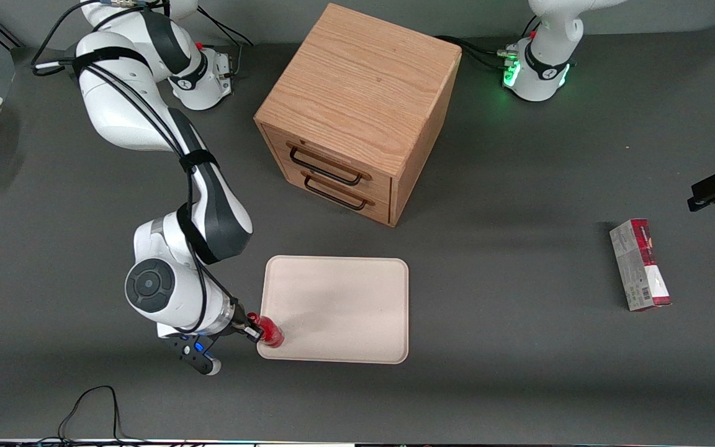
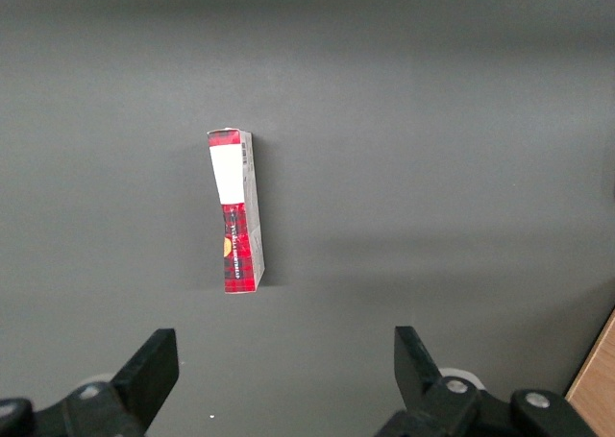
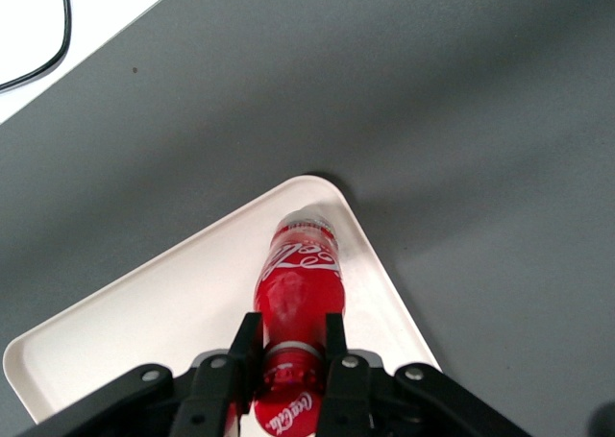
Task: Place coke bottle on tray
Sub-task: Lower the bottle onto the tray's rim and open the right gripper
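Observation:
The coke bottle (image 1: 270, 331), small and red with a white script logo, stands at the corner of the cream tray (image 1: 345, 310) that is nearest the front camera, at the working arm's end. My right gripper (image 1: 253, 328) is shut on its neck just below the red cap. In the right wrist view both fingers of the gripper (image 3: 291, 336) press the bottle (image 3: 298, 283), whose base is over the tray (image 3: 144, 322) close to its rounded corner. I cannot tell whether the base touches the tray.
A wooden cabinet (image 1: 357, 112) with two drawers stands farther from the front camera than the tray. A red-and-grey carton (image 1: 640, 264) lies toward the parked arm's end, also seen as the carton (image 2: 235, 211). A black cable (image 1: 94, 403) loops near the table's front edge.

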### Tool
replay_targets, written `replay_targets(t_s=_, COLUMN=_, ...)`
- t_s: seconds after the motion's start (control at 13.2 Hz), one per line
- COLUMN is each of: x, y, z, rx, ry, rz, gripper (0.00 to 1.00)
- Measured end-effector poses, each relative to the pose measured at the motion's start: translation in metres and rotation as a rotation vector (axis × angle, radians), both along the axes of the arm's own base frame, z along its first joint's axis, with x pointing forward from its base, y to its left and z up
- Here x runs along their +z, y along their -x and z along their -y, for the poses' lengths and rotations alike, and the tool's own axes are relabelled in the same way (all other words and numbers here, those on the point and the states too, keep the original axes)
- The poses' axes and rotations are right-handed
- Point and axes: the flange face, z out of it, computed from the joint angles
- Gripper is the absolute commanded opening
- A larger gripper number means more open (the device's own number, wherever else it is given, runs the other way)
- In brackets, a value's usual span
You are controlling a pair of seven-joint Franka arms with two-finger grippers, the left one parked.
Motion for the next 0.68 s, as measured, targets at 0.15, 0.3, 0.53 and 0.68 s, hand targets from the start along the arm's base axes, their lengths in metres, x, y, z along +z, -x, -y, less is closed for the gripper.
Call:
replay_targets(t_s=0.15, x=-0.0031, y=0.0000, z=-0.0002, rx=0.000, ry=0.002, rz=-0.003, gripper=0.60)
replay_targets(t_s=0.3, x=-0.0046, y=-0.0005, z=-0.0003, rx=0.000, ry=0.003, rz=0.000, gripper=1.00)
replay_targets(t_s=0.53, x=-0.0040, y=-0.0020, z=0.0005, rx=0.003, ry=0.016, rz=0.016, gripper=1.00)
replay_targets(t_s=0.68, x=-0.0036, y=-0.0023, z=0.0006, rx=0.003, ry=0.017, rz=0.018, gripper=1.00)
